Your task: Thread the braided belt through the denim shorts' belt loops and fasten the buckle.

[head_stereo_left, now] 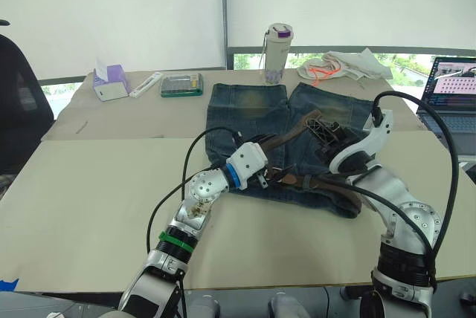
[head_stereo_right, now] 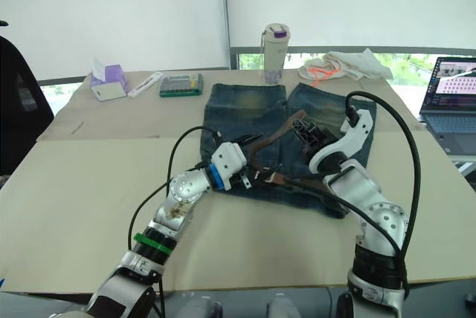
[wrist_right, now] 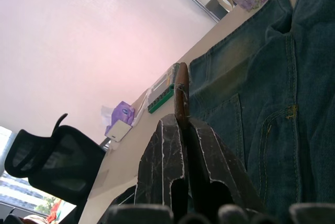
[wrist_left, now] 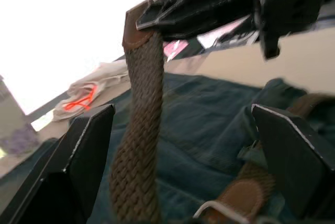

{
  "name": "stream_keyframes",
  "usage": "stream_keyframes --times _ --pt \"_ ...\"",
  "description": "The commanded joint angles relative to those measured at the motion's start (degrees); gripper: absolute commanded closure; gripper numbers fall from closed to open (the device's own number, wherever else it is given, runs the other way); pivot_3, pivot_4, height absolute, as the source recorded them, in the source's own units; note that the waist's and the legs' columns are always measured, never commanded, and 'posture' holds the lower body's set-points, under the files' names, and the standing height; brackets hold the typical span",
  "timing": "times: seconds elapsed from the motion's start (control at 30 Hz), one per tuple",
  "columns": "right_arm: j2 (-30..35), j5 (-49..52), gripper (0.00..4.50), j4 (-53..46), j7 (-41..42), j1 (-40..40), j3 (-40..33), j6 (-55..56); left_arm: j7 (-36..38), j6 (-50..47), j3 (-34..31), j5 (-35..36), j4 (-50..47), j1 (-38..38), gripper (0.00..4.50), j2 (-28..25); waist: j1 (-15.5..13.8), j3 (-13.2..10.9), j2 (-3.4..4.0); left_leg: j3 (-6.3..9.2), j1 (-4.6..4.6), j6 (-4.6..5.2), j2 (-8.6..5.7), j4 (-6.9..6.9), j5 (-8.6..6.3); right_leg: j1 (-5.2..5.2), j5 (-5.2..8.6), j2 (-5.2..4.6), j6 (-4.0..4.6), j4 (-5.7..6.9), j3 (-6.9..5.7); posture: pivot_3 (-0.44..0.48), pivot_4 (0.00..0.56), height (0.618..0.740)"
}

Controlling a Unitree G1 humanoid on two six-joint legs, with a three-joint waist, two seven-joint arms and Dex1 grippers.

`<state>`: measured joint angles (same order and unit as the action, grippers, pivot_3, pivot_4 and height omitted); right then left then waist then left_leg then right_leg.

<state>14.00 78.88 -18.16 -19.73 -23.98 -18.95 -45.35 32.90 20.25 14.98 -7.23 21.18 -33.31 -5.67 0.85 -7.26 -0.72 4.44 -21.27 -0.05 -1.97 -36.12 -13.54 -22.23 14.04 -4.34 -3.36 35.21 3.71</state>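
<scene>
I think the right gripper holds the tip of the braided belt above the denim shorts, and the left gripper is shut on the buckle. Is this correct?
Not quite. The left gripper is open: in the left wrist view its fingers stand wide apart, with the braided belt hanging between them and the buckle lying ungripped. The rest holds: the right gripper pinches the belt's tip above the denim shorts.

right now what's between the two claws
A raised stretch of the braided belt spans from the right claw, which pinches its tip, down toward the left claw, over the denim shorts. The eye views show it.
</scene>
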Motion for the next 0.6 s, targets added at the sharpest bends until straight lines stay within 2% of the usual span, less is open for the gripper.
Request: stream_keyframes --times 0.03,0.17,0.27,0.6 --pt "-0.5 0.1 4.50 -1.8 -0.2 -0.4 0.4 1.8 -7.9 6.8 0.6 -5.9 2.3 -2.5 0.03 -0.3 -0.1 0.0 0.00 0.01 0.00 0.00 0.00 0.01 0.00 0.00 0.00 -0.01 0.00 0.00 0.00 0.000 0.150 0.740" --pt "-0.5 -0.2 4.50 -1.9 -0.5 -0.2 0.6 2.0 -12.9 8.1 0.6 -9.0 4.7 -3.2 0.03 -0.5 -0.1 0.0 0.00 0.04 -0.02 0.00 -0.04 0.00 0.00 0.00 0.00 -0.05 -0.01 -0.01 0.00 0.000 0.150 0.740" --pt "-0.4 -0.3 4.50 -2.0 -0.6 0.1 0.7 2.0 -14.3 8.2 0.8 -9.5 5.3 -3.3 0.87 -0.6 -0.1 0.0 0.00 0.05 -0.02 0.00 -0.04 0.00 0.00 0.00 0.00 -0.06 -0.01 0.00 0.00 0.000 0.150 0.740" --pt "-0.1 -1.6 4.50 -2.4 -0.3 0.9 1.7 1.6 -15.7 11.1 2.3 -10.9 5.1 -4.3 4.28 -1.1 -0.1 0.0 0.00 0.02 -0.01 0.00 -0.03 0.01 0.00 0.00 0.00 -0.03 -0.01 0.00 -0.01 0.000 0.150 0.740"
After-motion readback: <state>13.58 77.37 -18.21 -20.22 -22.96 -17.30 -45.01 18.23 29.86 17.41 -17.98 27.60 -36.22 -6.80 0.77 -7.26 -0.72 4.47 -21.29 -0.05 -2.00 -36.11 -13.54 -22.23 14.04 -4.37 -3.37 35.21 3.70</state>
